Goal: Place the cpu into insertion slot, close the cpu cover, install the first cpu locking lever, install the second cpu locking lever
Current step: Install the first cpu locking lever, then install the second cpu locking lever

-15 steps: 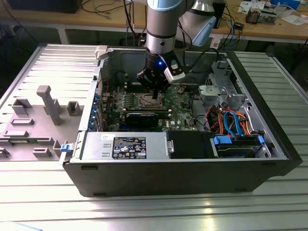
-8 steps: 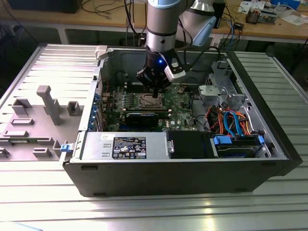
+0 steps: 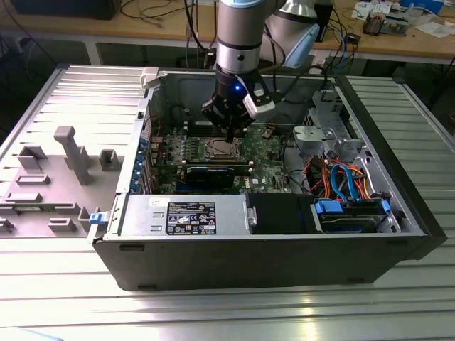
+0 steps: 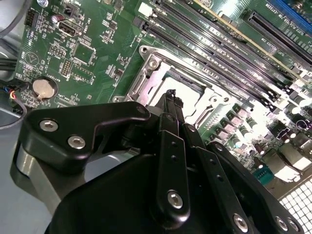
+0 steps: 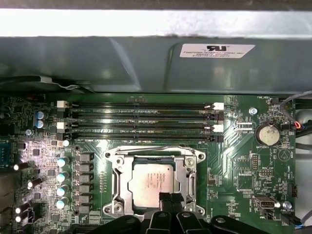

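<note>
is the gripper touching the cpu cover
Cannot tell. In the first wrist view the gripper overlaps the near edge of the cpu cover, but no view shows contact or a gap plainly.

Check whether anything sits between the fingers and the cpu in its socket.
Nothing visible does. In the first wrist view the gripper hangs at the near edge of the cpu, which lies flat in the socket inside the cpu cover frame, its top bare.

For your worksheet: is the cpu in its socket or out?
In: the cpu lies flat in the socket, framed by the cpu cover, the gripper at its edge.
</note>
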Action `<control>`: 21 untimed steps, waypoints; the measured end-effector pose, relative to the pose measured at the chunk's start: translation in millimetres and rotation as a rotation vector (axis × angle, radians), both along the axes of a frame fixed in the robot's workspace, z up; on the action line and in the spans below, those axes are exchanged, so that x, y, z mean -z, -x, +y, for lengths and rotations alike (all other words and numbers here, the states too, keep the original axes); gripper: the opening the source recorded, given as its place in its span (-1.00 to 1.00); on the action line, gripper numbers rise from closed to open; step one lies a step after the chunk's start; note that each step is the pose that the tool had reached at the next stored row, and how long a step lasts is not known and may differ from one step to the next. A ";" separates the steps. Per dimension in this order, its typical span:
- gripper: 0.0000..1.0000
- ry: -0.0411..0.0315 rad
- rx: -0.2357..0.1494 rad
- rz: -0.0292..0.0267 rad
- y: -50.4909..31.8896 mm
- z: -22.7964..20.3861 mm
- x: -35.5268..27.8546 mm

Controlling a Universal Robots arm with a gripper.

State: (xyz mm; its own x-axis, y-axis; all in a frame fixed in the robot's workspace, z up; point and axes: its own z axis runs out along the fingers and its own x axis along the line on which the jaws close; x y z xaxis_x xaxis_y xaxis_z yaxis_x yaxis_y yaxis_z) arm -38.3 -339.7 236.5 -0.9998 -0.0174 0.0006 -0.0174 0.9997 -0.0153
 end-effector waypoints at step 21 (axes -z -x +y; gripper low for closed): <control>-0.79 -0.0002 0.000 0.0001 -0.4 -15.8 -2.1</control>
State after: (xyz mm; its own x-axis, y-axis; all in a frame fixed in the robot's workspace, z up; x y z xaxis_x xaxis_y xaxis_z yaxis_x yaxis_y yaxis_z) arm -37.8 -355.5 238.5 -0.9998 -0.0174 0.0007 -0.0174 0.9997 -0.0151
